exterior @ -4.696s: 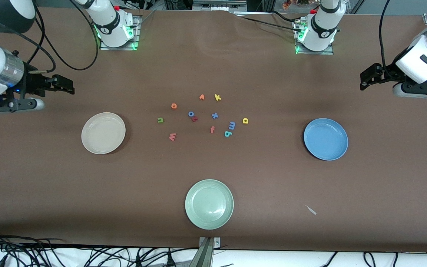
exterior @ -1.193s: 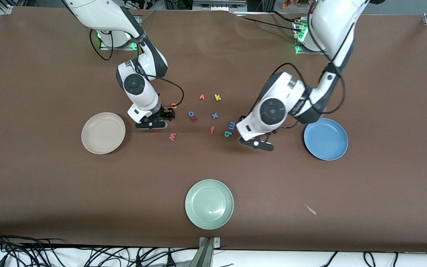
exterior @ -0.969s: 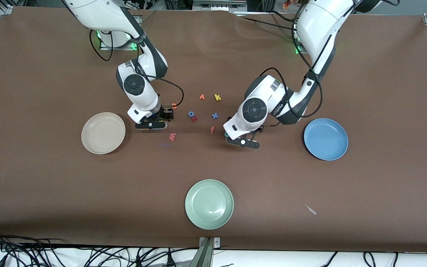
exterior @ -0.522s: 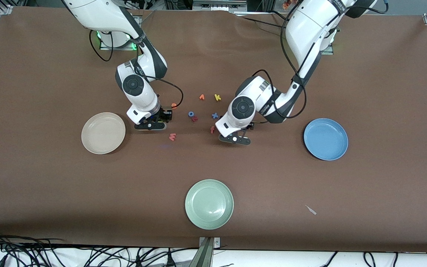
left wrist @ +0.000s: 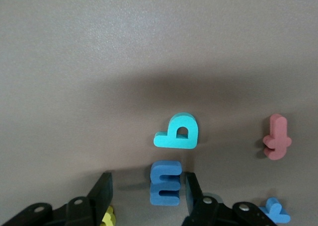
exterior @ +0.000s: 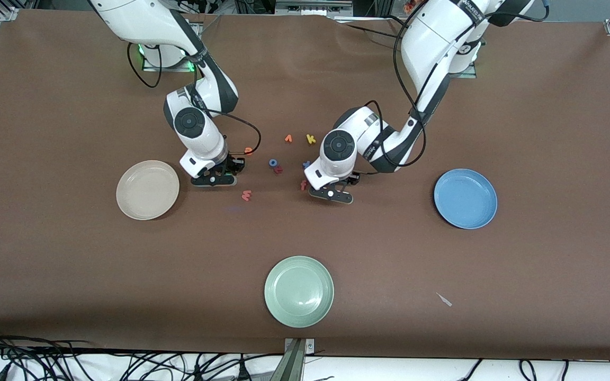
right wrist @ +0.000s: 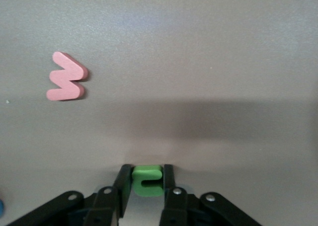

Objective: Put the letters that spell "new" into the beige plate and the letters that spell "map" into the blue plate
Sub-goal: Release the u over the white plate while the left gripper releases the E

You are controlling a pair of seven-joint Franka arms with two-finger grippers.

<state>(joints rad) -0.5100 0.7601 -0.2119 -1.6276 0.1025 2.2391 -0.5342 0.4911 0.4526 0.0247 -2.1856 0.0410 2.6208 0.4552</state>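
Green n (right wrist: pixel 147 180) at bottom centre of right wrist view, clamped in right tool (right wrist: pixel 145 186). Blue m (left wrist: pixel 165 183) at lower centre of left wrist view, on worktop (exterior: pixel 389 275) between half-spread, untouching fingers (left wrist: pixel 193 188) of left tool (left wrist: pixel 148 190). Beige plate (exterior: pixel 147 190) mid-left, blue plate (exterior: pixel 465 198) mid-right, front view.

The blue m (left wrist: pixel 165 183) is crowded by the teal p (left wrist: pixel 177 132) just beside it. Bare table (exterior: pixel 379 264) is left around the pale green plate (exterior: pixel 298 291).
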